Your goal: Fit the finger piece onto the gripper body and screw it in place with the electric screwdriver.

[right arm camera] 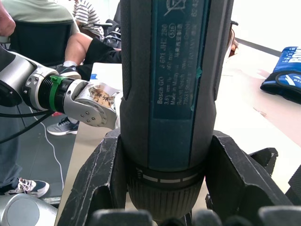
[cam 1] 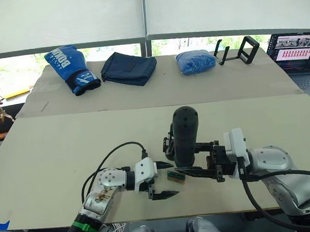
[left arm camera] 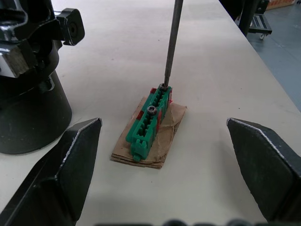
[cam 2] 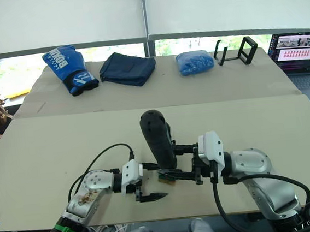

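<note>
My right gripper [cam 1: 190,158] is shut on the electric screwdriver [cam 1: 185,134], a thick black cylinder held upright with its rounded end up. In the left wrist view its thin metal bit [left arm camera: 171,42] points down onto a screw head in a green block [left arm camera: 148,123] that lies on a scrap of cardboard. The gripper body [left arm camera: 28,94], black with a metal mechanism, stands right beside the block and is partly hidden behind the screwdriver in the eye views. My left gripper [cam 1: 169,179] is open, its fingers on either side of the green block [cam 1: 176,175] and not touching it. The finger piece is on the gripper body.
At the back of the far table lie a blue boxing glove [cam 1: 72,69], a dark cloth bag [cam 1: 128,68], a blue bundle [cam 1: 195,61] and black stands [cam 1: 237,50]. A laptop [cam 1: 299,50] sits at far right. People sit beyond the table edge [right arm camera: 70,33].
</note>
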Available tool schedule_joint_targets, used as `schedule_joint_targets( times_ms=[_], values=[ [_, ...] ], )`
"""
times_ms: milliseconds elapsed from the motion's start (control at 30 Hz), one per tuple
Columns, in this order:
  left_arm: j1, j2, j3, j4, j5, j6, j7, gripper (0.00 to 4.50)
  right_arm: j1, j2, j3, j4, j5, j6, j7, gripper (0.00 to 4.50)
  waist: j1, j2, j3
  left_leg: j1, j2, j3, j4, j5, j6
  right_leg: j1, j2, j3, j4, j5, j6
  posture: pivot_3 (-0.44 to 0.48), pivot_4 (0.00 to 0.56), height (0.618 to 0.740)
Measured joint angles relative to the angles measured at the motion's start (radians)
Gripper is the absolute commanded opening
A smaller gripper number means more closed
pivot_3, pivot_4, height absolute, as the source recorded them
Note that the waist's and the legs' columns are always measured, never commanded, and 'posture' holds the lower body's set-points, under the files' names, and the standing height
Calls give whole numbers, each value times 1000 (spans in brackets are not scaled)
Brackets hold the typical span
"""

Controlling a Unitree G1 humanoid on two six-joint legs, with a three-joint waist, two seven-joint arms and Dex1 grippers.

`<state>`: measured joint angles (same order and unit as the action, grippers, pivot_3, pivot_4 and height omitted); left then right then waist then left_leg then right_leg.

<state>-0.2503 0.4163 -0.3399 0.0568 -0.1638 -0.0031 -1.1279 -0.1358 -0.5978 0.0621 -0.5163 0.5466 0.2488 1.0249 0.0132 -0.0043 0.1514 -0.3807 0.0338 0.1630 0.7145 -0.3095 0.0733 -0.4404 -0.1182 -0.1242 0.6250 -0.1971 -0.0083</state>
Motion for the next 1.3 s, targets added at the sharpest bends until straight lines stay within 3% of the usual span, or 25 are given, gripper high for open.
schedule_joint_targets(
  times_ms=[833, 1300],
  values=[
    [0, 0, 1, 0, 0, -2, 1, 4500, 4, 13, 2, 4, -11, 1, -3, 1907, 0, 0, 0, 0, 0, 0, 0, 0, 0, 0, -3, -1, 0, 0, 0, 0, 150, 740],
    [3, 3, 13, 35, -38, -60, -31, 4500, 5, -3, -45, -15, 81, 35, -16, 1907, -2, 0, 0, -1, 0, 0, 0, 0, 0, -1, -4, -1, 0, 0, 0, 0, 150, 740]
  ],
)
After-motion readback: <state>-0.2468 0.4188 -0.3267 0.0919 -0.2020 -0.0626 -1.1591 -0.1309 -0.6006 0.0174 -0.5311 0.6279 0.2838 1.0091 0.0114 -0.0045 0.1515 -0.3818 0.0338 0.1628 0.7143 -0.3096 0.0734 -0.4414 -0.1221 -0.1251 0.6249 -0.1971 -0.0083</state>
